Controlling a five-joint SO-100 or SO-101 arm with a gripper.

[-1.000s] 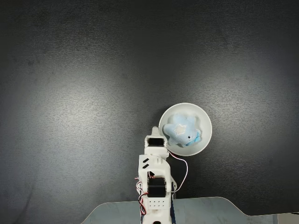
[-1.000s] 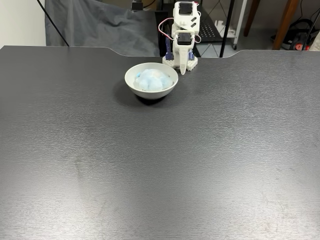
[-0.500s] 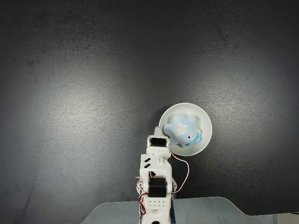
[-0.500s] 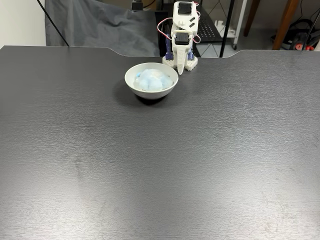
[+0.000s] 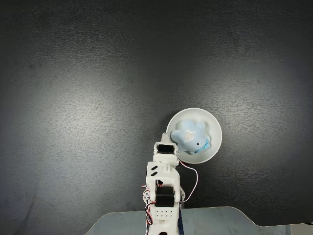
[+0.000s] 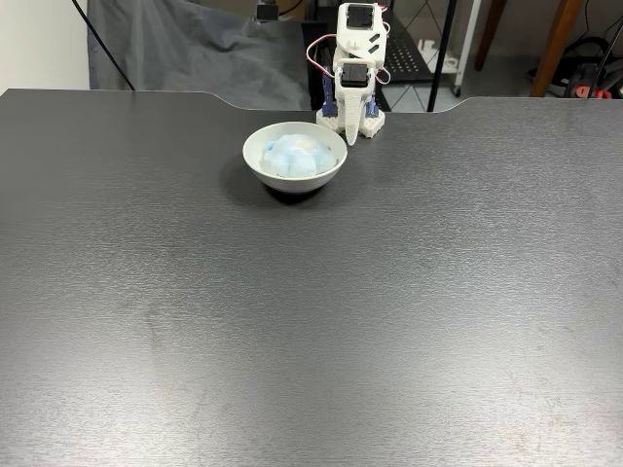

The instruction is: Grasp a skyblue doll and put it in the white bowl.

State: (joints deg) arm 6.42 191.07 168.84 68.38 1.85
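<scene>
Already, the soft pale sky-blue plush doll lies inside the glossy round white bowl.
The white two-finger gripper points downward just beside the bowl's rim, holding nothing, fingers together, on the dark matte table.

You will find nothing legible here: no lettering, label, brand or number can be read on the bench, the white bowl, the skyblue doll or the arm.
</scene>
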